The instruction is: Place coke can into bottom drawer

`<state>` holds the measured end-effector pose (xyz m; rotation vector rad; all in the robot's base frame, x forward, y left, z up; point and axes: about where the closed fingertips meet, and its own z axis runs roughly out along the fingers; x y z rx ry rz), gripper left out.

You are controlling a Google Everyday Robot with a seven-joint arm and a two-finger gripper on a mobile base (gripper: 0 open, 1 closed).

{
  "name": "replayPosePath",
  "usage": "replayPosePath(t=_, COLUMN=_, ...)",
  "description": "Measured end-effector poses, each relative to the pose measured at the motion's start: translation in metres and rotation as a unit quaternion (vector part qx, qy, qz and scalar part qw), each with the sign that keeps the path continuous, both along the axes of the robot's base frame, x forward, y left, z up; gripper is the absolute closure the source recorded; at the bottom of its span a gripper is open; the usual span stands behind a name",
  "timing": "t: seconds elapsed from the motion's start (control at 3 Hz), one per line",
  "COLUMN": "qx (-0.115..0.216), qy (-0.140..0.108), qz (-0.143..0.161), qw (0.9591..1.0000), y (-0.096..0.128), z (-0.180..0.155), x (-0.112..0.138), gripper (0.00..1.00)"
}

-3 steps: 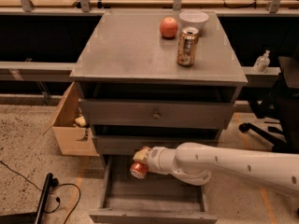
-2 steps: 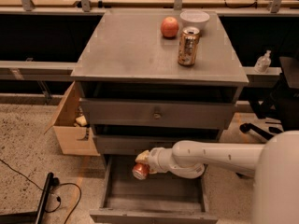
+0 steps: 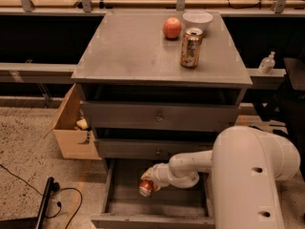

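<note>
The coke can (image 3: 146, 188), red with a silver top, is held tilted inside the open bottom drawer (image 3: 157, 220), just above its floor near the left middle. My gripper (image 3: 149, 179) is at the end of the white arm (image 3: 190, 168) that reaches in from the right; it is shut on the can. The drawer is pulled out, and its flat front is at the bottom of the view.
On the cabinet top (image 3: 124, 51) stand a gold-tan can (image 3: 191, 47), a red apple (image 3: 172, 28) and a white bowl (image 3: 197, 19). The two upper drawers with knobs (image 3: 159, 118) are closed. A cardboard box (image 3: 71, 128) is at the left, a black cable (image 3: 43, 199) lies on the floor.
The arm has lowered and reached further in, bringing the can down and deeper into the bottom drawer. The arm's large white body now fills the lower right.
</note>
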<state>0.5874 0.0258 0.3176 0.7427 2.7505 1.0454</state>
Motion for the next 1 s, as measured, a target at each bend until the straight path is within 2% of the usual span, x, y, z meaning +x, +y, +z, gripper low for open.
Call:
replayPosePath(t=0.33, qx=-0.041, qy=-0.030, qz=0.004, qw=0.9987, y=-0.005, z=-0.039, x=0.004, gripper=1.00)
replayPosePath(t=0.67, qx=-0.098, qy=-0.082, qz=0.011, qw=0.9918, y=-0.003, z=-0.062, x=0.018, gripper=0.82)
replayPosePath(t=1.0, qx=-0.140, qy=-0.111, qz=0.018, qw=0.9838, y=-0.009, z=-0.082, x=0.044, gripper=0.52)
